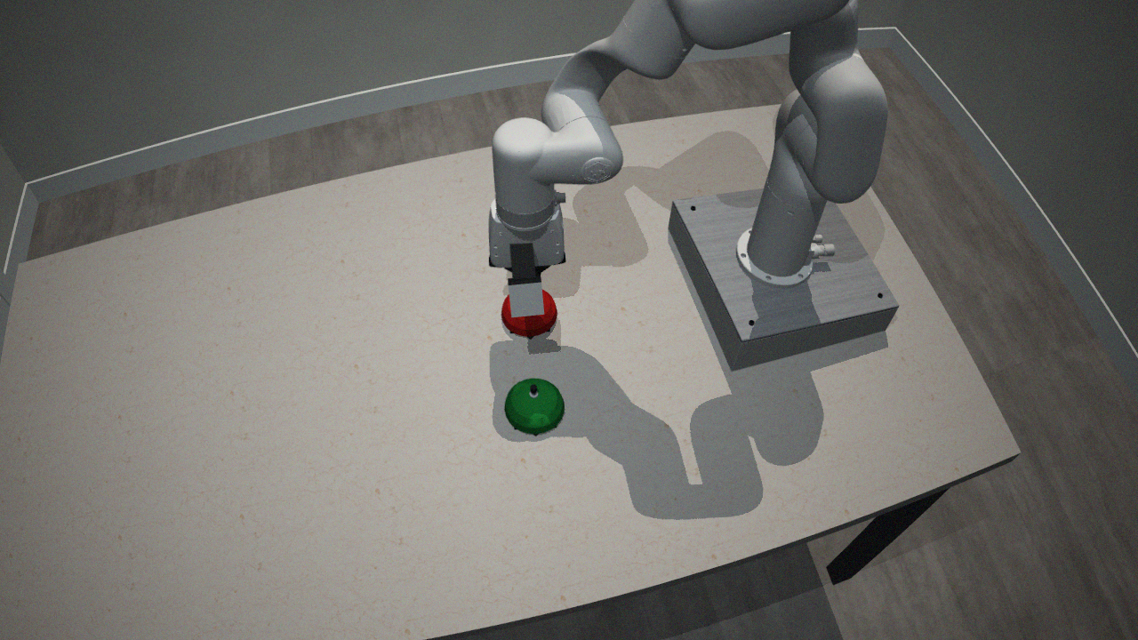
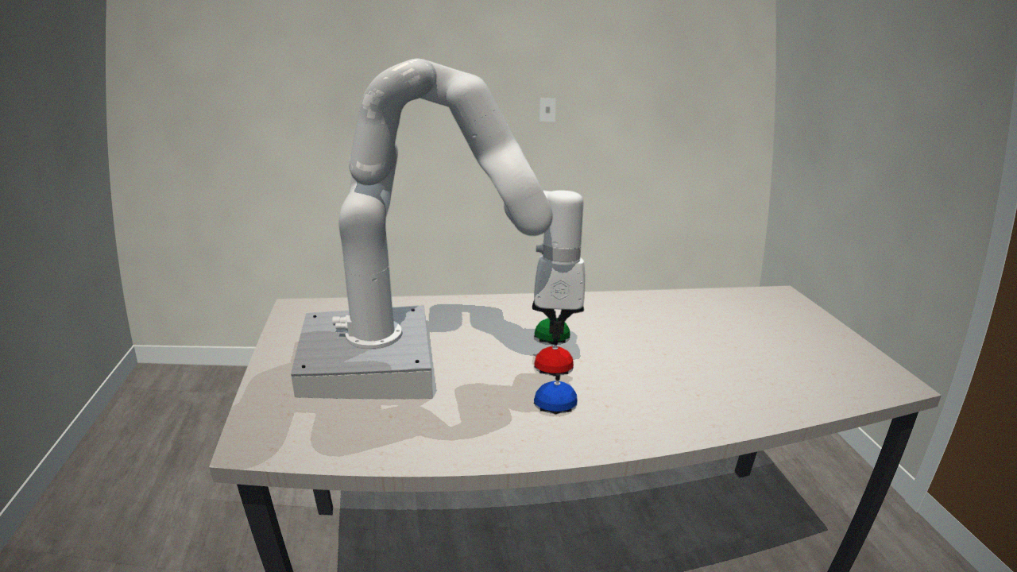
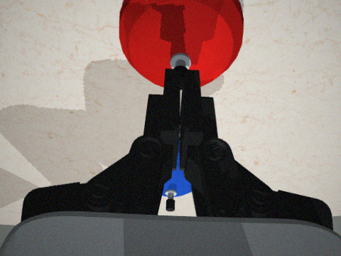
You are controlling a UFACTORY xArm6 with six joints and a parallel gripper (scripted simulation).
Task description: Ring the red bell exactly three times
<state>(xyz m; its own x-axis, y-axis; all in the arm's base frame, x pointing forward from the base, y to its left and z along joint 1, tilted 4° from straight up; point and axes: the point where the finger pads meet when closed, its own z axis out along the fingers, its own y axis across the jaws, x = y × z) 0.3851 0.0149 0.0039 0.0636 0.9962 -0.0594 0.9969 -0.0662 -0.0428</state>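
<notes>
The red bell [image 1: 530, 316] [image 2: 554, 361] sits mid-table between the green bell [image 1: 533, 405] [image 2: 548, 326] and the blue bell [image 2: 555, 396]. My gripper [image 3: 180, 92] [image 2: 557, 333] is shut and empty, pointing straight down over the red bell. In the wrist view the fingertips sit right at the bell's small silver button [image 3: 180, 60], on top of the red dome [image 3: 182, 24]. Whether the button is pressed down I cannot tell. In the top view the gripper [image 1: 525, 300] covers the top of the red bell.
The blue bell shows between the fingers in the wrist view [image 3: 176, 185] and is hidden behind the arm in the top view. The arm's grey base block [image 1: 780, 274] stands on the table beside the bells.
</notes>
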